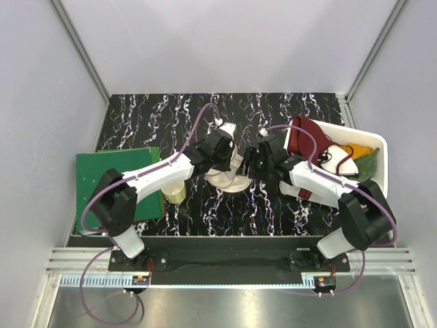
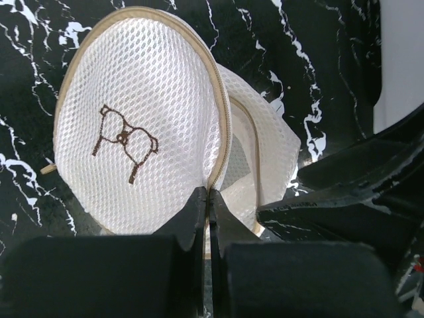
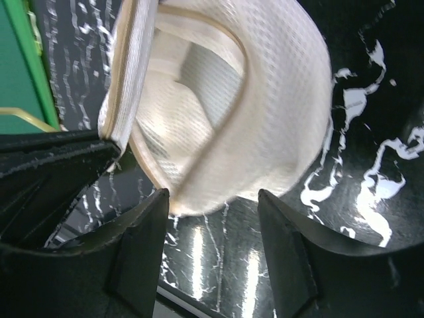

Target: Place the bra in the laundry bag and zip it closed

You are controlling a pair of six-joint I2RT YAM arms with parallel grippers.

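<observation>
The laundry bag (image 1: 231, 172) is a cream-white mesh pouch at the table's middle, its zipper open so the inside shows. In the left wrist view the bag (image 2: 139, 132) bears a small brown mark. My left gripper (image 2: 209, 193) is shut on the bag's zipper rim and holds that flap up. My right gripper (image 3: 212, 199) is open and empty, just at the bag's right edge, not touching it. The maroon bra (image 1: 307, 140) lies in the white basket (image 1: 379, 147) at the right, partly behind my right arm.
Orange and green cloths (image 1: 362, 156) lie in the basket beside the bra. A green board (image 1: 116, 174) lies at the left, with a small cream-yellow cup (image 1: 175, 193) at its near right edge. Both arms meet close together over the bag.
</observation>
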